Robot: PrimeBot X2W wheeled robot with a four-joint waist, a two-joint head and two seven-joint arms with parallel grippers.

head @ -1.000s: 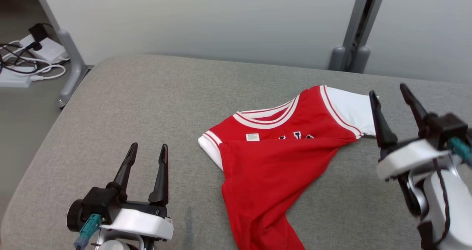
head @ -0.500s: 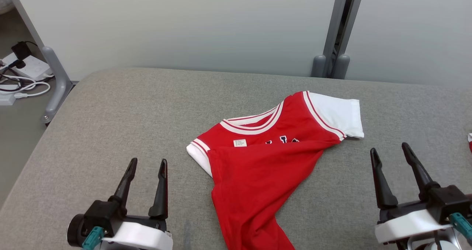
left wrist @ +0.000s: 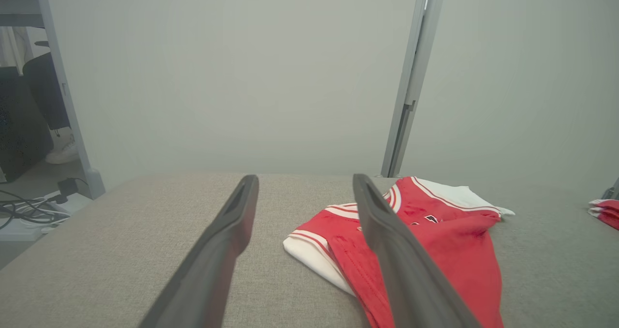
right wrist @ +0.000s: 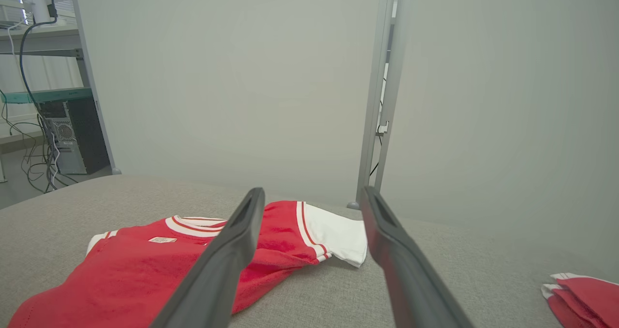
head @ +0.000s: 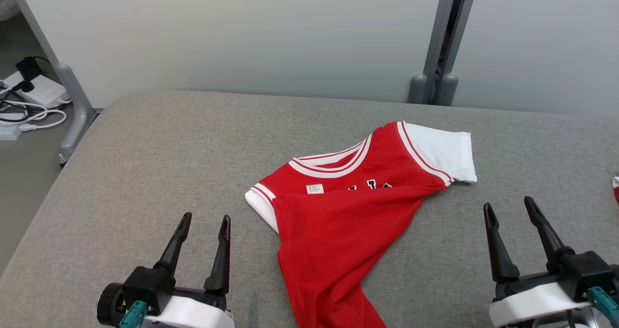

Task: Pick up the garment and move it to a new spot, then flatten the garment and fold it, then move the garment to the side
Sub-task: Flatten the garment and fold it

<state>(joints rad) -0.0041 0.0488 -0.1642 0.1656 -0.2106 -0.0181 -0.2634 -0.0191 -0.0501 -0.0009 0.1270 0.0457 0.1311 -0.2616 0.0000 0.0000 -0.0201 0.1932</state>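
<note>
Garment: a red jersey with white sleeves and a red-and-white striped collar, lying on the grey padded surface, about midway between the two tools and a little farther out than both.
Long axis: runs from far to near in the head view, leaning slightly; the collar points away from the robot and the hem end runs off the near edge of that view.
Lay: not flat. A red panel is folded slantwise over the chest and hides part of the dark lettering; a small white label shows just below the collar.
Sleeves: one white sleeve sticks out at the far right, the other peeks out at the left edge of the fold.
Left tool: released, fingers parted with nothing between them, near the garment's left edge but not touching it.
Right tool: released too, fingers spread and bare, apart from the garment, nearer the robot than the right sleeve.
Other cloth: a folded red-and-white piece lies on the surface well to the right.
Floor, left: white cables by a grey frame leg.
</note>
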